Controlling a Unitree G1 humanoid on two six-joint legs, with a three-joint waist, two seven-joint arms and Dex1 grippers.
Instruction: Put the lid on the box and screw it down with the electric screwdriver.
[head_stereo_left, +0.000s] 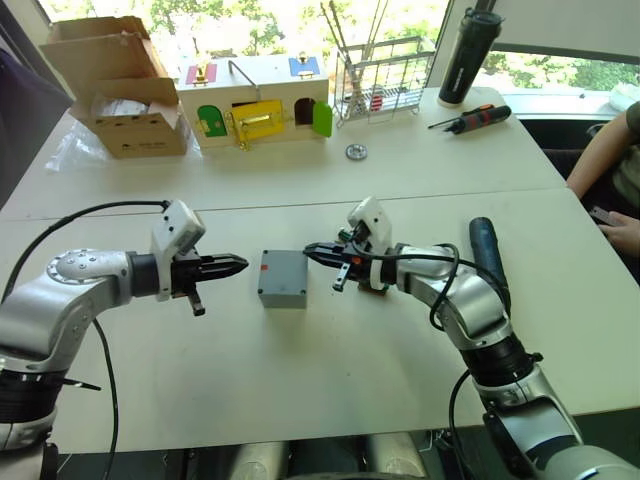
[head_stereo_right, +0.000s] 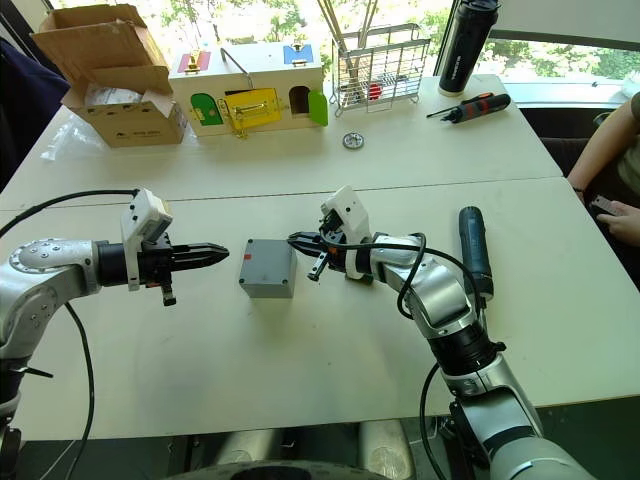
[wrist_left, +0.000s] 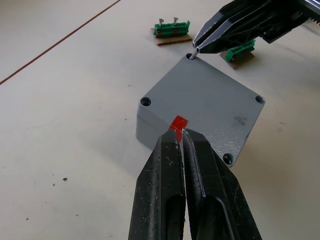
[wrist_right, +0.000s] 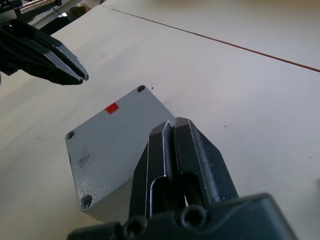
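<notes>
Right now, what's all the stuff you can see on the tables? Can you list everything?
box: one, grey with a small red mark, near table, between the two hands, lid already on it
electric screwdriver: one, black and dark blue, near table, beside the right arm
green parts: two, green, on the table just right of the box
carton: one, brown, open, far table, left
wooden box: one, pale wood with coloured doors, far table, middle
wire rack: one, metal, right of the wooden box
bottle: one, black, far table, right
hand screwdriver: one, red and black, by the bottle
metal disc: one, silver, in front of the rack
person's arm: one, at the right edge
left hand: black, shut, left of the box
right hand: black, shut, tip over the box's corner
</notes>
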